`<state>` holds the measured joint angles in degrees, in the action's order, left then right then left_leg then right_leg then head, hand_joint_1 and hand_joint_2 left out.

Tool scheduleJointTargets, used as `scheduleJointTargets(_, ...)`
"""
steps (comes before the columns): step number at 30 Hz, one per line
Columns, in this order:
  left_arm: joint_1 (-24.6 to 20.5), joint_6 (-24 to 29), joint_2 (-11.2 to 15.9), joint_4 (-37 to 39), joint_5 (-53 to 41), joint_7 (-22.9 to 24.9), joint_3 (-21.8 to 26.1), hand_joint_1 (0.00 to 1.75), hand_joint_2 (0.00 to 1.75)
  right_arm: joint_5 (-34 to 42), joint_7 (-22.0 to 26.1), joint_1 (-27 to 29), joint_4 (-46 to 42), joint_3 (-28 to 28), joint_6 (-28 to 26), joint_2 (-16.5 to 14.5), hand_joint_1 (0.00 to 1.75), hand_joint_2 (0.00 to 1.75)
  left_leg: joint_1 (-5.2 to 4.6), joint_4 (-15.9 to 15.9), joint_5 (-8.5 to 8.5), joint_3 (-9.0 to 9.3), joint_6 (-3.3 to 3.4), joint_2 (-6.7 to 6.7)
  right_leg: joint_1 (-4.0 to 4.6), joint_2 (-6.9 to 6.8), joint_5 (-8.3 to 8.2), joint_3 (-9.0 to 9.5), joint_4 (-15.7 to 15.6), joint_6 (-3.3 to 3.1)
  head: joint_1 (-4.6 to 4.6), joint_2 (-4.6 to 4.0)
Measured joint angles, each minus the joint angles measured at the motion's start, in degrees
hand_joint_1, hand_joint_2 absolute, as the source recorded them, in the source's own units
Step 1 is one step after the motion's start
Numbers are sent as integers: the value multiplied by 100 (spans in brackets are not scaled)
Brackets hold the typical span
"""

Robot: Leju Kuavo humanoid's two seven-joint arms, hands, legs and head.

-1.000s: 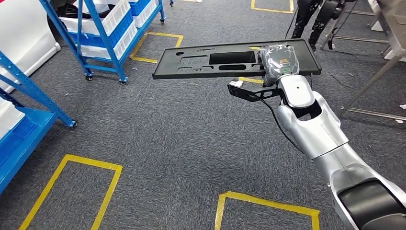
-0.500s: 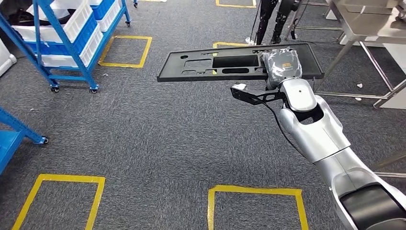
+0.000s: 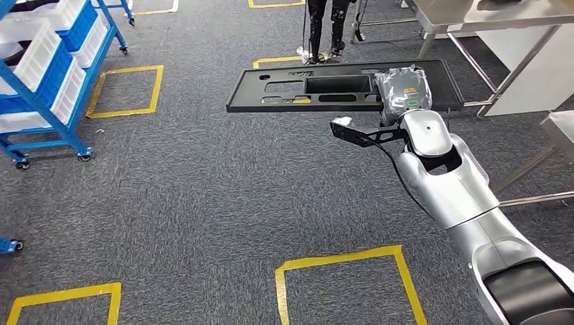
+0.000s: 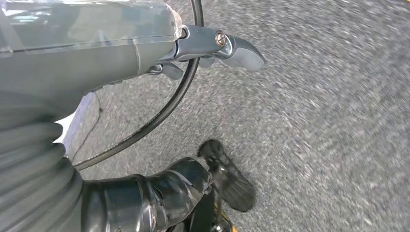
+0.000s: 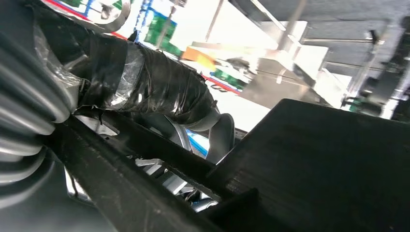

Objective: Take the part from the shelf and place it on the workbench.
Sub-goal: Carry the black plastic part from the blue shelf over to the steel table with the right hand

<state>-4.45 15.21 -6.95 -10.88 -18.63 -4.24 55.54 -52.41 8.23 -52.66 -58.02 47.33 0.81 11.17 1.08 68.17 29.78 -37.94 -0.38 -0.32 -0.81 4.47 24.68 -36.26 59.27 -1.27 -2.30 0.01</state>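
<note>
The part [image 3: 325, 87], a long black panel with cut-outs, is off the shelf [image 3: 51, 61] and gripped level above the carpet in the right hand [image 3: 403, 89], near the steel workbench [image 3: 474, 13] with placement left; left-hand fingers unclear.

Right hand [image 3: 403, 89] grips the right end of a long black flat part [image 3: 318, 87], held level above grey carpet [image 3: 203, 189]. Blue shelf cart [image 3: 47, 74] with white bins at far left. Metal workbench [image 3: 487, 20] stands beyond the part, upper right.
</note>
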Motion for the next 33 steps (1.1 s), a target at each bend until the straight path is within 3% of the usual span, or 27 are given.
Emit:
scheduleJointTargets(2, -1, -7, 3, 0, 0, -18, 2, 0, 175, -8, -2, -2, 1, -5, 0, -1, 175, 175, 18, -637, -285, 254, 32, -228, 1, 137, 20, -32, 50, 46, -3, -1)
scheduleJointTargets(3, -3, -10, 4, 0, 0, -26, 3, 0, 175, -14, -3, -3, 2, -8, 0, 0, 175, 175, 18, -803, -318, 322, 43, -310, -6, 198, 16, -58, 65, 80, -5, -1)
scheduleJointTargets(4, -10, -12, 5, 0, 1, -32, 4, 0, 175, -20, -4, 1, 4, -13, 1, 3, 175, 175, 14, -860, -295, 353, 54, -341, -15, 262, 3, -85, 66, 119, -5, -1)
scheduleJointTargets(6, -27, -14, 0, 0, 0, -40, 4, 0, 175, -29, -1, 14, 7, -26, 1, 27, 175, 175, 10, -914, -320, 377, 106, -219, -40, 326, -25, -115, 46, 194, -4, 1)
scheduleJointTargets(8, -37, -19, -8, 0, -1, -43, 4, 0, 175, -35, 5, 16, 6, -39, 1, 52, 175, 175, 22, -983, -361, 404, 191, -85, -25, 38, 100, -207, 226, 247, -20, 1)
scheduleJointTargets(10, -28, -22, -10, 0, -1, -45, 5, 0, 175, -46, 8, 13, 6, -46, 2, 56, 175, 175, 15, -1011, -372, 413, 246, 38, -18, -332, 425, -492, 841, 283, -38, -1)
scheduleJointTargets(12, -13, -23, -10, 0, -1, -46, 7, 0, 175, -67, 7, 25, 8, -49, 6, 57, 175, 175, 3, -1002, -362, 412, 260, 169, -38, -418, 653, -792, 1477, 308, -39, -1)
scheduleJointTargets(13, -10, -26, -10, 0, -1, -46, 7, 0, 175, -80, 7, 31, 9, -49, 10, 58, 175, 175, -1, -996, -354, 413, 260, 238, -44, -427, 624, -820, 1545, 310, -39, -1)
scheduleJointTargets(14, -11, -33, -14, 0, -1, -46, 8, 0, 175, -91, 7, 34, 10, -52, 13, 59, 175, 175, -4, -990, -343, 417, 257, 306, -43, -444, 503, -736, 1394, 303, -40, 0)
scheduleJointTargets(15, -14, -43, -19, 0, -1, -46, 8, 0, 175, -102, 7, 32, 9, -57, 16, 60, 175, 175, -8, -984, -331, 428, 250, 370, -32, -506, 316, -538, 1035, 280, -40, 0)
scheduleJointTargets(17, -19, -60, -31, 0, -2, -47, 8, 0, 175, -114, 7, 13, 6, -76, 17, 60, 175, 175, -31, -977, -302, 454, 219, 491, 40, -759, 65, -129, 272, 198, -40, 0)
scheduleJointTargets(19, -24, -64, -37, 0, -5, -51, 8, 0, 175, -123, 7, -6, 6, -90, 19, 63, 175, 175, -55, -981, -279, 479, 173, 606, 109, -862, 24, 11, -27, 125, -39, 1)
scheduleJointTargets(21, -33, -66, -38, 0, -8, -54, 9, 0, 175, -132, 7, -8, 5, -99, 25, 76, 175, 175, -62, -1002, -253, 513, 114, 714, 95, -707, -7, 16, -64, 75, -38, 1)
scheduleJointTargets(22, -36, -66, -36, 0, -10, -56, 10, 0, 175, -135, 7, -8, 3, -105, 27, 82, 175, 175, -58, -974, -206, 522, 85, 676, 72, -639, -26, 38, -102, 46, -35, 1)
scheduleJointTargets(23, -37, -66, -34, 0, -11, -59, 10, 0, 175, -140, 8, -9, -1, -111, 28, 84, 175, 175, -52, -851, -106, 486, 60, 564, 44, -577, -48, 63, -142, 12, -31, 1)
scheduleJointTargets(25, -32, -69, -33, 0, -13, -64, 10, 0, 175, -149, 5, -7, -4, -116, 29, 82, 175, 175, -34, -244, 240, 231, 28, 233, 15, -460, -72, 88, -182, -32, -26, 1)
scheduleJointTargets(27, -19, -72, -34, 0, -14, -67, 10, 0, 175, -163, -1, 15, -4, -116, 32, 81, 175, 175, -28, 475, 513, -113, 6, 87, 13, -315, -74, 80, -172, -45, -26, 1)
scheduleJointTargets(28, -10, -72, -33, 0, -14, -68, 11, 0, 175, -171, -2, 31, -3, -115, 33, 80, 175, 175, -26, 616, 501, -195, 0, 71, 12, -231, -73, 78, -159, -44, -25, 1)
scheduleJointTargets(29, -4, -72, -30, 0, -15, -72, 11, 0, 175, -177, 0, 45, -2, -115, 33, 80, 175, 175, -21, 532, 370, -174, -1, 58, 8, -142, -68, 76, -141, -37, -26, 1)
scheduleJointTargets(31, 1, -72, -22, 0, -17, -81, 13, 0, 175, -188, 3, 60, -2, -115, 33, 77, 175, 175, 1, -148, -69, 104, 10, -51, -6, 20, -43, 69, -83, -3, -25, 0)
scheduleJointTargets(33, -1, -73, -17, 0, -19, -90, 13, 0, 175, -202, 0, 53, -3, -116, 32, 72, 175, 175, 33, -750, -285, 368, 34, -323, -8, 165, -18, 5, -3, 66, -27, 0)
